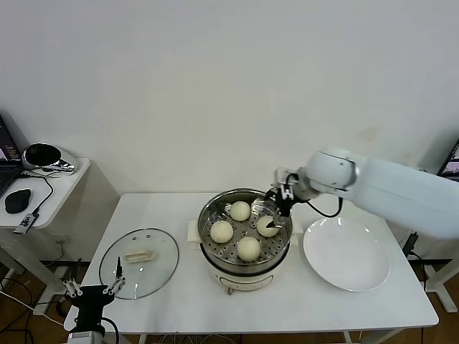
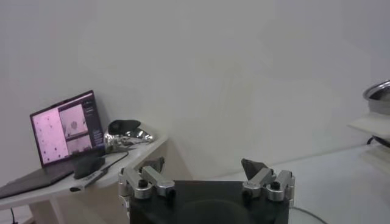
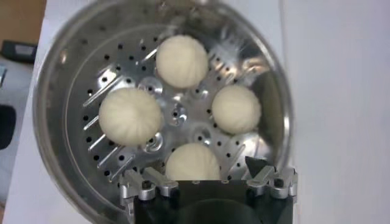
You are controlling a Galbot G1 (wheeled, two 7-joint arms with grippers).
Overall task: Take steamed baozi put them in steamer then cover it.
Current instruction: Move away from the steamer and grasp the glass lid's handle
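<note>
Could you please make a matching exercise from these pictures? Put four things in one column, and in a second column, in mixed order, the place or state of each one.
Column one:
1. steamed baozi
2. cover
3. white plate
4. right gripper

Column two:
A. empty, on the table to the right of the steamer
B. open, above the steamer's right rim
C. four of them lying on the perforated tray inside the steamer
D. flat on the table to the left of the steamer

Pairs: 1-C, 2-D, 3-A, 4-B
</note>
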